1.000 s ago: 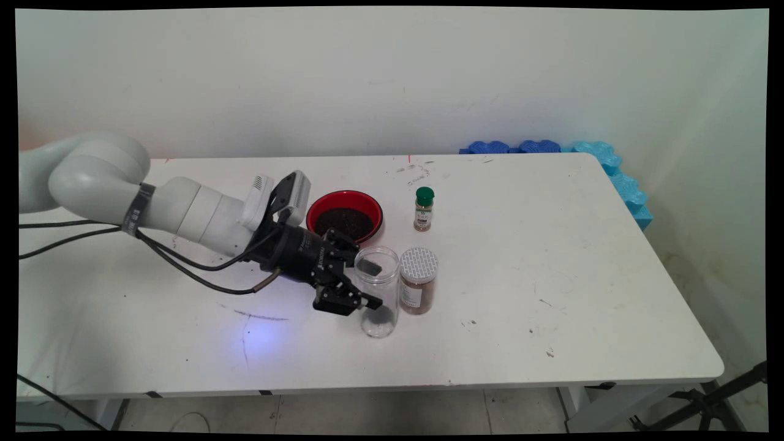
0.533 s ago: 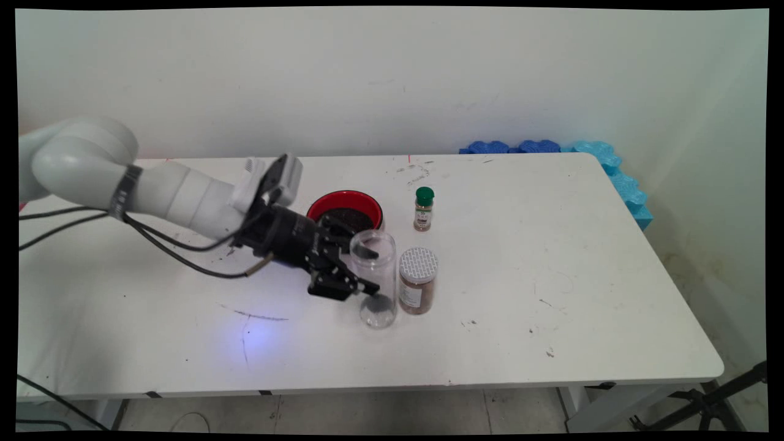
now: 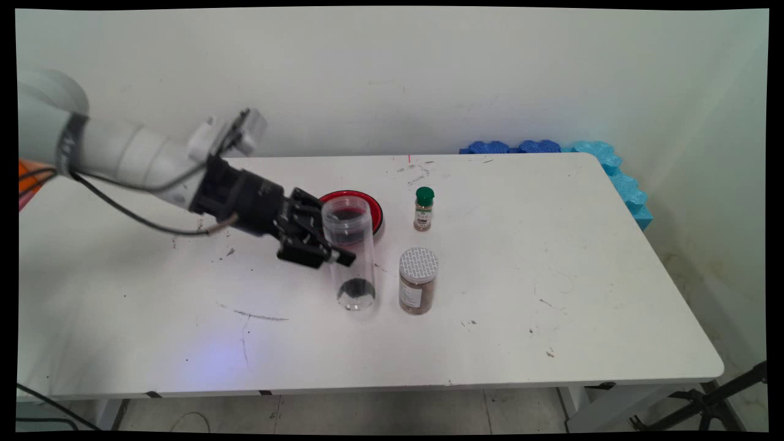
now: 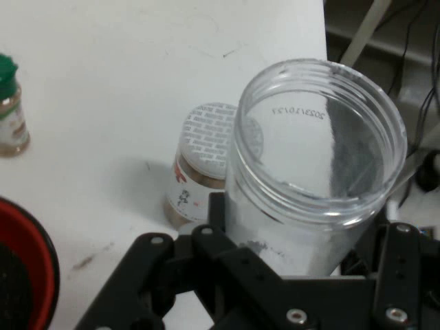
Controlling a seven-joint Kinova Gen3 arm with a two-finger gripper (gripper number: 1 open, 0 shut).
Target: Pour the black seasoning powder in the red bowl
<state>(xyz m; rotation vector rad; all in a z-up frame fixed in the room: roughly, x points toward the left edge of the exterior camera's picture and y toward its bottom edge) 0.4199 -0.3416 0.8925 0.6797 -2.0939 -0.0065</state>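
1. At the left of the main view, the white robot arm (image 3: pixel 128 156) reaches in from the upper left, black cables (image 3: pixel 122 211) hanging beneath it.
2. Left of centre, its black gripper (image 3: pixel 331 236) is clamped on the sides of a clear plastic jar (image 3: pixel 349 251), one finger on each side. The jar is upright and lidless, with a little dark material at its bottom (the main view does not show whether its base touches the table).
3. Just behind the jar, at centre, a red bowl (image 3: pixel 373 208) of dark grains sits on the white table (image 3: pixel 551 275), partly hidden by the jar.
4. Right of the jar, near it but apart, stands a brown spice jar (image 3: pixel 418 280) with a silvery patterned lid.
5. Above that, near the bowl, stands a small spice bottle (image 3: pixel 423 209) with a green cap.
6. At the upper right, blue foam pieces (image 3: pixel 588 160) line the table's far corner.
7. In the hand view, the clear jar's open mouth (image 4: pixel 320 141) fills the centre right, with the spice jar's lid to its left.
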